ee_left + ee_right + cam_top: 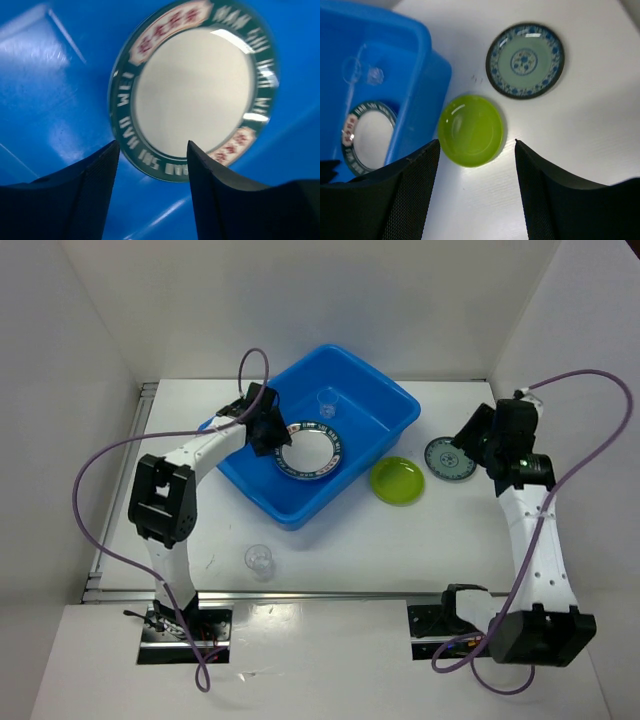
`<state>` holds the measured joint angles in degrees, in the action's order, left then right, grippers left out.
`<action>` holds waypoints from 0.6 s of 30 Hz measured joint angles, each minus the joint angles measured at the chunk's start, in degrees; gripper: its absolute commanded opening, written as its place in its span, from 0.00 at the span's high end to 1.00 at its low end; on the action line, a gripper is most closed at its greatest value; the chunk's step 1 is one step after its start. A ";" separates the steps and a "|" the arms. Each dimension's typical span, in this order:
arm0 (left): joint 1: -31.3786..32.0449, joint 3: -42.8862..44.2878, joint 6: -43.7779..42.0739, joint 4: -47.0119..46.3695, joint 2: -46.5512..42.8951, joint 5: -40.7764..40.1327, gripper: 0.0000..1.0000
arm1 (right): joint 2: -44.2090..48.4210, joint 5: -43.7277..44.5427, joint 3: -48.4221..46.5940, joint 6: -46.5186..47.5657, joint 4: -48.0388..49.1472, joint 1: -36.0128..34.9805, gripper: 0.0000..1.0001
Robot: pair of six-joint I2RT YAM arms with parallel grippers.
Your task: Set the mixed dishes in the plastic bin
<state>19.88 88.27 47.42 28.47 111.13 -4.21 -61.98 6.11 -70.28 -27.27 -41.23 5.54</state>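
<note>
Two open, empty grippers: my left gripper (153,145) hangs over the rimmed plate (192,90), lettered "MAN SHU HAN WEI", inside the blue bin (380,425) by the bench's far edge; my right gripper (476,142) over the blue-patterned plate.

Looks like a robot lab. Boxed in by plain white walls (80,340) round a white table (340,550), with left arm (165,502) and right arm (535,540) bolted at its near edge, purple cables (76,495) looping loose.
</note>
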 measured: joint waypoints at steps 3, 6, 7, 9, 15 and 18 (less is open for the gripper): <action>0.22 1.86 -1.36 0.26 -3.34 -1.09 0.31 | -2.86 -1.51 4.46 -0.09 -0.02 -0.94 0.33; 0.26 3.37 -2.64 0.79 -9.88 -1.25 0.29 | -4.28 -2.80 10.03 -1.09 -1.38 -1.44 0.33; 0.26 3.91 -2.84 0.68 -12.26 -1.16 0.29 | -4.37 -2.99 11.63 -1.77 -1.73 -1.62 0.33; 0.26 4.68 -3.50 0.09 -17.92 -0.48 0.29 | -4.35 -3.50 14.62 -3.58 -1.99 -2.45 0.33; 0.42 4.35 -3.56 -2.82 -29.73 3.30 0.29 | -5.46 -4.24 18.60 -10.62 -1.01 -6.73 0.37; 0.59 2.95 -3.54 -3.48 -31.93 5.16 0.29 | -7.65 -4.85 21.40 -13.88 2.45 -6.75 0.37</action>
<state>20.47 91.22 43.88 24.99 79.20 0.95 -69.63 1.26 -48.88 -41.15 -38.79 -1.21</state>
